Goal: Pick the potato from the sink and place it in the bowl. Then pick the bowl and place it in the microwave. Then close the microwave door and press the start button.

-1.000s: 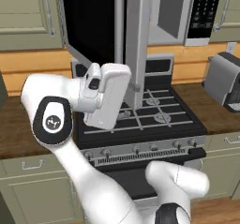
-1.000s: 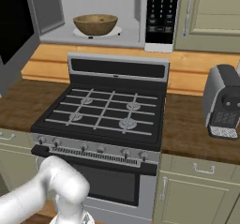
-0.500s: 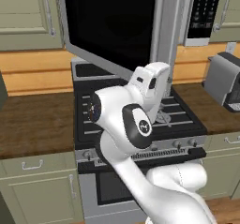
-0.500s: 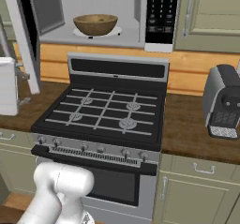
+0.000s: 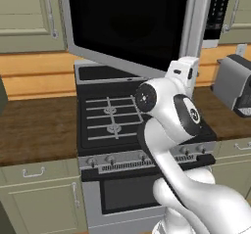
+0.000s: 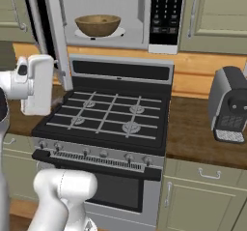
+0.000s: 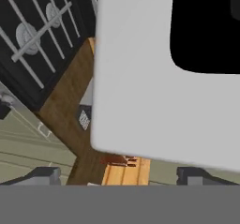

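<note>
1. Sitting on the turntable inside the microwave point(image 6: 144, 12), the bowl point(image 6: 97, 25); any potato in it is hidden.
2. Door point(image 5: 130, 25) partly open.
3. Gripper point(image 7: 119, 175) jaws apart, at the door's corner.

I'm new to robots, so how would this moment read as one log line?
step: shutting door | bowl: inside microwave | microwave door: partly open | hand: open, empty, close to door

A black gas stove point(image 6: 108, 119) sits between wooden counters, a grey coffee machine point(image 6: 230, 104) at right
</note>
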You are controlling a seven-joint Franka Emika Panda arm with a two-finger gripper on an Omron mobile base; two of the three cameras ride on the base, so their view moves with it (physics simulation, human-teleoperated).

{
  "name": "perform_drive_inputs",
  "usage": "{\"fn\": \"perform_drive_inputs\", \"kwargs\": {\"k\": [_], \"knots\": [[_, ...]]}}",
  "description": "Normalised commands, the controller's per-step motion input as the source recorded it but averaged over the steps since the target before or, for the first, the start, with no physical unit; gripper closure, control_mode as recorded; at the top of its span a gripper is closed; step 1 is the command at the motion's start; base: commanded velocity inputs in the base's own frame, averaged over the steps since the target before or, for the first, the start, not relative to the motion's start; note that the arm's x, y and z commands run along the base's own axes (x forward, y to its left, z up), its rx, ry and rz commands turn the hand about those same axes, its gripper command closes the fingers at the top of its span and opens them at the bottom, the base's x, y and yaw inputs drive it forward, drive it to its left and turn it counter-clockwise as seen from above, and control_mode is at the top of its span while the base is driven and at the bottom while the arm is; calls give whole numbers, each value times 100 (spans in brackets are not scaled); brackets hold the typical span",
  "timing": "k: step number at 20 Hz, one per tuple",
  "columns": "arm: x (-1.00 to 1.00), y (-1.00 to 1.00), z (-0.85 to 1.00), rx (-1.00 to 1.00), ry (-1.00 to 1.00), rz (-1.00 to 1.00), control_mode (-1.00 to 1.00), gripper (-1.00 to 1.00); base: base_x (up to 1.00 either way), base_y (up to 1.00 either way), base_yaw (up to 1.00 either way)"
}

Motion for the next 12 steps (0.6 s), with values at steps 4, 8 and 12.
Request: {"fn": "perform_drive_inputs", "kwargs": {"k": [4,8,12], "knots": [[100,-42,0,0,30,0,-100,-100,0,0,0],[100,-48,0,-3,24,0,-100,-100,0,0,0],[100,-44,0,-7,18,0,-100,-100,0,0,0]]}}
